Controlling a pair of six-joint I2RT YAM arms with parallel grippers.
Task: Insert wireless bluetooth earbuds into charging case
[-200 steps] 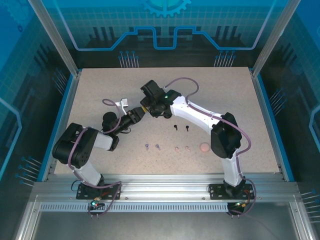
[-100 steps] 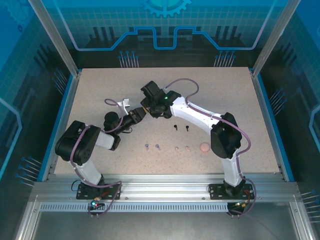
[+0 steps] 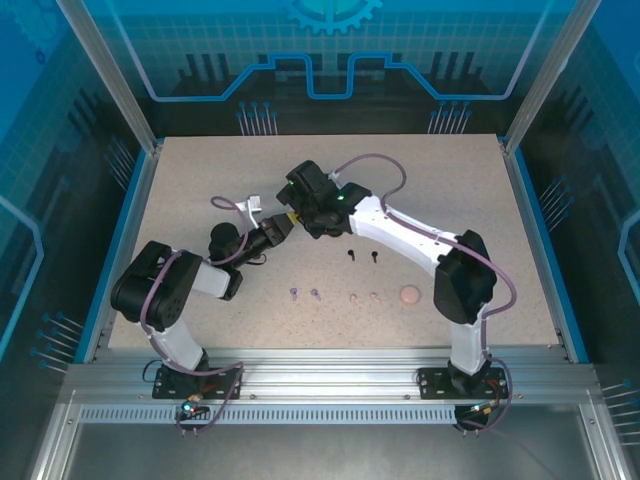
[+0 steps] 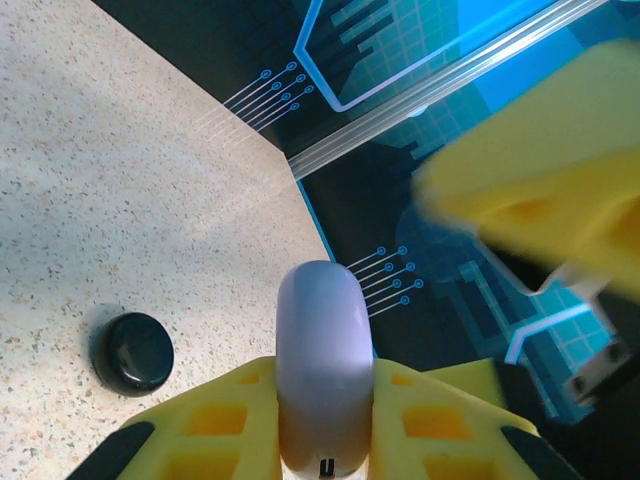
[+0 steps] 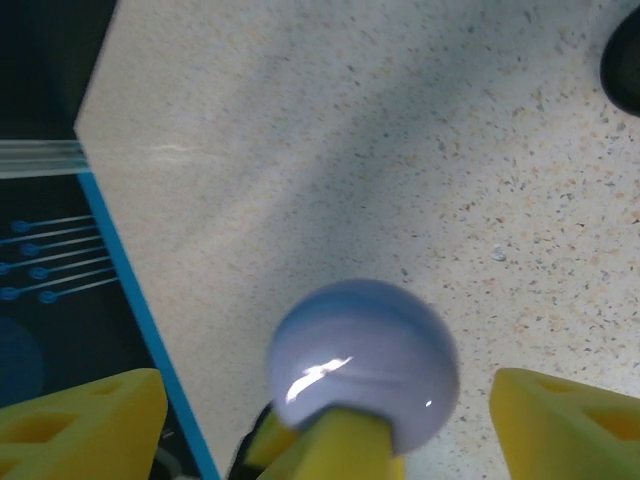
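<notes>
Step in hand: presenting the lilac case between the two arms, ahead of any earbud insertion.

Left gripper: jaws pressed onto the lilac case, pinching it by its lower part, with the rounded top sticking out past the fingertips. The case is held off the table, left of its middle. No open seam is visible, so I judge the lid shut.

Right gripper: faces the left one at close range. In the right wrist view its jaws are spread wide, one on each side of the case, with clear gaps and no contact.

Black case: on the table below and beside the held case, lid shut.

Earbuds, all loose on the table:
- Lilac pair: toward the near edge, left of centre.
- Pink pair: same row, just to the right.
- Pink case: at the right end of that row.
- Black pair: a little farther from the near edge, near the table's middle.

Progress (judgement): early, with no earbud seated in any case.

Next move calls for the right jaws to back away from the case while the left holds firm. The lid can then be opened and the lilac pair fetched. Risk: the smooth round shell may twist in the pinch.
</notes>
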